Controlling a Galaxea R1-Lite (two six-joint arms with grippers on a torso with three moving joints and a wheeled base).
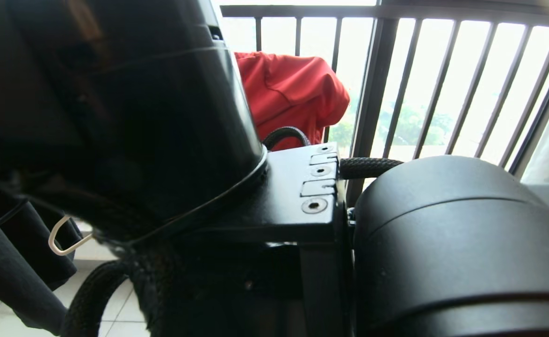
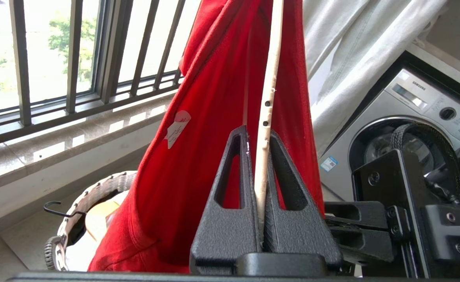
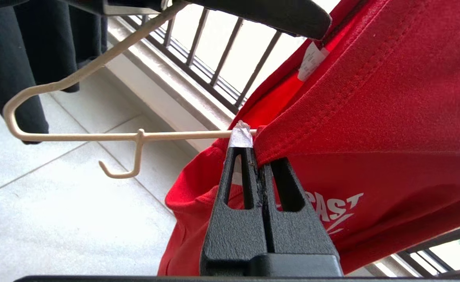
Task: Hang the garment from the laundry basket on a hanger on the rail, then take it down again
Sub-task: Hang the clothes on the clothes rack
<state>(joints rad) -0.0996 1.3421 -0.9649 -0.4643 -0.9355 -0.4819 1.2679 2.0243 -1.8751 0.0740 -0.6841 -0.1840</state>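
Note:
My left gripper [image 2: 258, 133] is shut on the thin cream hanger [image 2: 269, 90], whose wire runs straight up between the fingers. The red garment [image 2: 198, 156] drapes around that wire. My right gripper [image 3: 258, 156] is shut on the garment's [image 3: 371, 98] ribbed neckline hem, right where the hanger's [image 3: 96, 136] bar enters the cloth. One hanger end with its small notch hook sticks out bare to the side. The laundry basket [image 2: 93, 192] stands on the floor below the garment. In the head view, both arms hide most of the scene, leaving parts of the surroundings, a fold of the garment [image 1: 293, 93] and one hanger end [image 1: 61, 236]. The rail is out of view.
A black garment [image 3: 26, 58] hangs close beside the hanger's free end. The dark barred window railing [image 1: 419, 93] and stone sill [image 2: 57, 145] run behind. A washing machine [image 2: 410, 117] and a white curtain [image 2: 351, 47] stand to one side, above a tiled floor [image 3: 57, 219].

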